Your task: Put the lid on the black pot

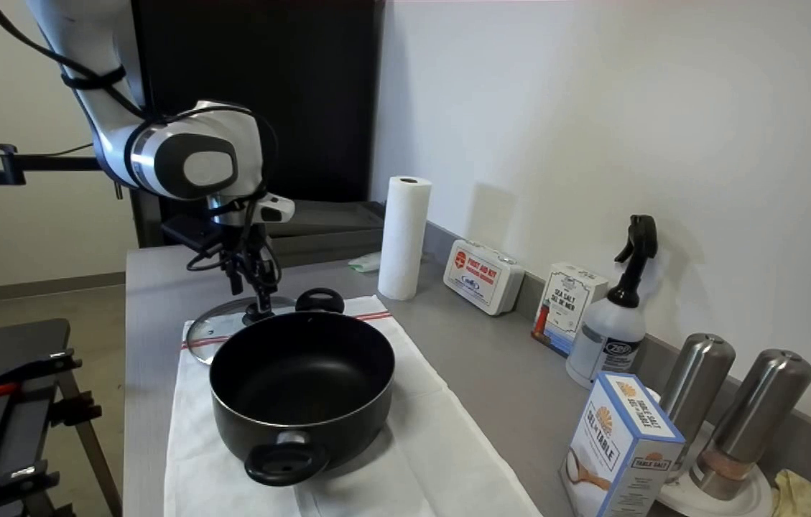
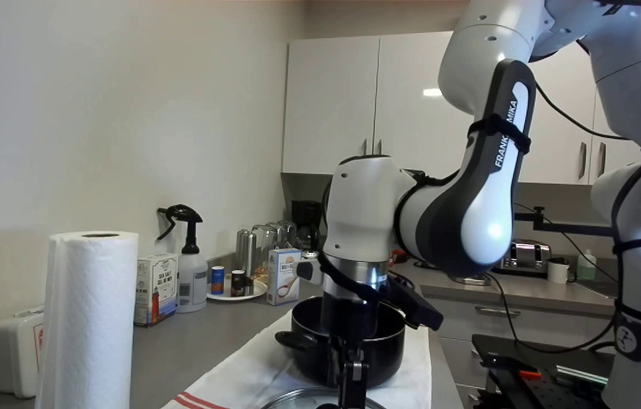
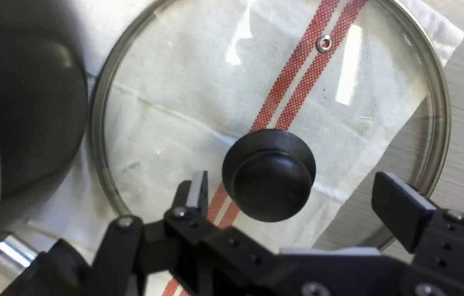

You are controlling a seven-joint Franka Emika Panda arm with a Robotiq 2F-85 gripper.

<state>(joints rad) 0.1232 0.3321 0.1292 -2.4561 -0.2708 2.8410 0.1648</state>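
Note:
The lid, clear glass with a metal rim, lies flat on the white towel. It also shows in both exterior views. Its black knob stands up at the centre. My gripper is open and empty. In the wrist view its fingers appear on either side of the knob, which is nearer the left finger. The gripper points down over the lid in both exterior views. The black pot stands uncovered beside the lid, also in view and at the wrist view's left edge.
The towel lies on the grey counter. Along the wall stand a paper towel roll, first aid kit, sea salt box, spray bottle, table salt box and two steel cylinders.

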